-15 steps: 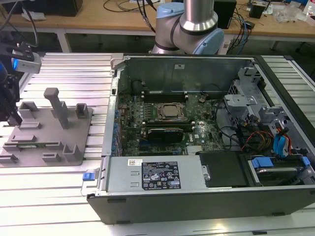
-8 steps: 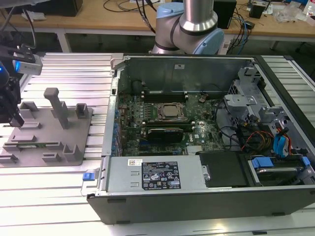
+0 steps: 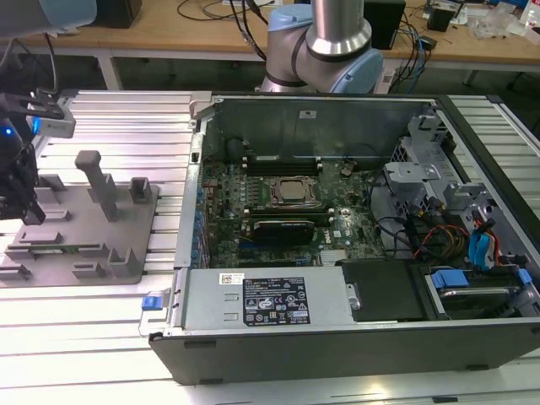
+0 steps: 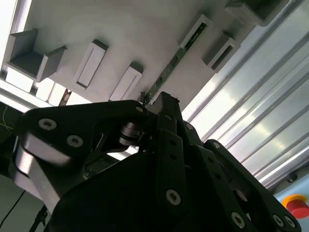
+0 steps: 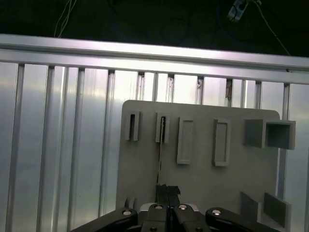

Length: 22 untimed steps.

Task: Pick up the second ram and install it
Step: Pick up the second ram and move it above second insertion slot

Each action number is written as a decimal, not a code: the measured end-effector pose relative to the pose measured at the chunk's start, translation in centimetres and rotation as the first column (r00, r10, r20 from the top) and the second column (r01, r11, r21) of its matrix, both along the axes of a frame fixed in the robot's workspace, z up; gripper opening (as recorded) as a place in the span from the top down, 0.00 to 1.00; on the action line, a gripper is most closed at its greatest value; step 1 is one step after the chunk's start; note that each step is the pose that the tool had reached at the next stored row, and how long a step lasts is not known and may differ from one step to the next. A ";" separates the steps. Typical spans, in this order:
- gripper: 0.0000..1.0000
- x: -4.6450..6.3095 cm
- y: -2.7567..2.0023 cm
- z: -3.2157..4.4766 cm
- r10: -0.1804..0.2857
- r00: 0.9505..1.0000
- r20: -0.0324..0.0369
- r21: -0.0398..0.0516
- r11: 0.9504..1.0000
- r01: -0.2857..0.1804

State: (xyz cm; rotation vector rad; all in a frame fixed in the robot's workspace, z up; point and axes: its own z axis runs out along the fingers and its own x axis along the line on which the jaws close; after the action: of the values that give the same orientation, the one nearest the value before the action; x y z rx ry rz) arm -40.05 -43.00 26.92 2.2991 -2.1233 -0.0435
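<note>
The second ram (image 5: 160, 154) stands on its long edge as a thin green strip, one end in a slot block of the grey fixture plate (image 5: 203, 179). In the second wrist view the second ram (image 4: 178, 53) runs straight into my fingertips. My gripper (image 5: 167, 189) has its jaws together, with nothing between them. In the exterior view my gripper (image 3: 29, 211) hangs low over the fixture plate (image 3: 84, 228), at that view's far left. The open computer case (image 3: 253, 299) lies to the right of it, with the motherboard (image 3: 278, 194) exposed.
Upright grey blocks (image 3: 101, 181) rise from the fixture plate close to my gripper. A black expansion card (image 3: 291, 228) sits in the case below the processor. The arm's base (image 3: 321, 42) stands behind the case. Everything rests on a ribbed aluminium table (image 3: 126, 118).
</note>
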 end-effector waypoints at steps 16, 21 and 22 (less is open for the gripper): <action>0.92 -1.1 -0.42 -3.40 -0.023 1.000 0.000 0.000 1.000 0.023; 0.92 -1.1 -0.46 -4.38 -0.023 1.000 0.000 0.000 1.000 0.023; 0.92 -1.1 -0.46 -4.41 -0.023 1.000 0.000 0.000 1.000 0.023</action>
State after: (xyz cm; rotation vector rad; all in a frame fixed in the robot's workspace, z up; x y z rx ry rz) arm -41.18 -43.46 22.51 2.2756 -2.1495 -0.0438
